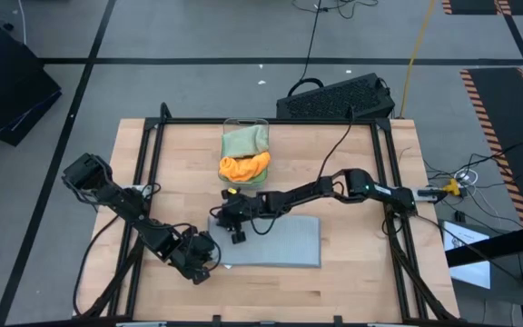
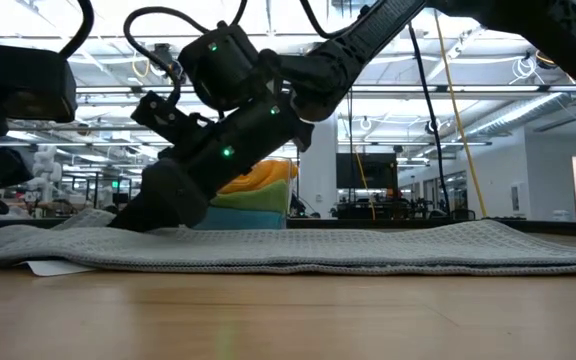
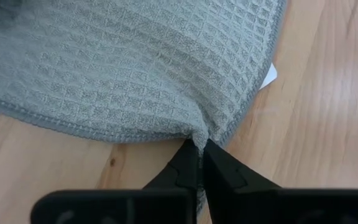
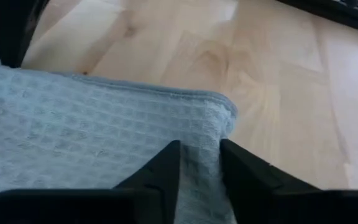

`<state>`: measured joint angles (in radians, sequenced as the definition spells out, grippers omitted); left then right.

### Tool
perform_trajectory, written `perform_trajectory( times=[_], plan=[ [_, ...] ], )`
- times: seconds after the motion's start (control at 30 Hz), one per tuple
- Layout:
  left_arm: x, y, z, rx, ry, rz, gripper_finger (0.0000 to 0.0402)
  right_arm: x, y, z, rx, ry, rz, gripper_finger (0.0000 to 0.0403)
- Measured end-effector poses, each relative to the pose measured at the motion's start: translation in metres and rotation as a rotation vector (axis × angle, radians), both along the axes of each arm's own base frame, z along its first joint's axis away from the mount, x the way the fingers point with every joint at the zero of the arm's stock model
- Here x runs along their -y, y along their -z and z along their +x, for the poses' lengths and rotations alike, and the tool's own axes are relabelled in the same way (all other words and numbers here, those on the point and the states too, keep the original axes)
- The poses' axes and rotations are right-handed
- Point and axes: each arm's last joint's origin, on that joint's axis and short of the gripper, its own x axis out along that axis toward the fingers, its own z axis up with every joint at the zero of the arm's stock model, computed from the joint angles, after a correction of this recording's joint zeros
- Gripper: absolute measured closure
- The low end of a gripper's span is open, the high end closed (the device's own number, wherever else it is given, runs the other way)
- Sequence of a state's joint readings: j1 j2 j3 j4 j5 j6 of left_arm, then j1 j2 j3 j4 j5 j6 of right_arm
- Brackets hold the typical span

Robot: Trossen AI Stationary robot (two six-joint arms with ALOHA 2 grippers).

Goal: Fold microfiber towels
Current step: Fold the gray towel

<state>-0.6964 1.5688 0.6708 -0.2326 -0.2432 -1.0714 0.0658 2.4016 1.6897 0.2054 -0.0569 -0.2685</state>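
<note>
High view: lying flat on the pale wooden table (image 1: 352, 182), centre-front, the light grey waffle-weave microfiber towel (image 1: 280, 243). Pinching its near-left corner, the left gripper (image 1: 209, 257); reaching across to its far-left corner, the right gripper (image 1: 234, 222) — likely pairing two corners for a fold. Waiting behind, sage green towel (image 1: 243, 141) and orange towel (image 1: 243, 166) in the clear plastic bin (image 1: 246, 122).

Low view: pressing down onto the grey cloth's far edge, the right gripper (image 2: 158, 205); stretching behind, an open workshop hall with ceiling lights.

Left wrist view: clamping together on the hemmed corner, the left gripper (image 3: 199, 155), bunching the towel (image 3: 135, 62) into a small peak.

Right wrist view: straddling the corner edge, the right gripper (image 4: 199, 165), jaws slightly apart with cloth (image 4: 73, 137) between, apparently closing; not yet clearly gripping.
</note>
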Motion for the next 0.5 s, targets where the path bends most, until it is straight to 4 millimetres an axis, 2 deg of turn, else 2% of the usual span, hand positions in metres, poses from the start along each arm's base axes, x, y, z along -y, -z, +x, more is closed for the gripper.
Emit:
perform_trajectory(
  times=[0.23, 0.37, 0.5],
  plan=[
    [0.000, 0.000, 0.000, 0.003, 0.002, 0.007, 0.0396, -0.001, 0.000, 0.000, 0.000, -0.048, 0.010, 0.0391],
    [0.000, 0.000, -0.001, 0.016, 0.018, 0.036, 0.0390, 0.000, -0.008, -0.001, 0.011, -0.034, -0.019, 0.0394],
    [0.002, -0.003, -0.001, 0.008, 0.066, 0.071, 0.0396, 0.000, -0.033, -0.005, 0.017, -0.022, -0.041, 0.0399]
  ],
)
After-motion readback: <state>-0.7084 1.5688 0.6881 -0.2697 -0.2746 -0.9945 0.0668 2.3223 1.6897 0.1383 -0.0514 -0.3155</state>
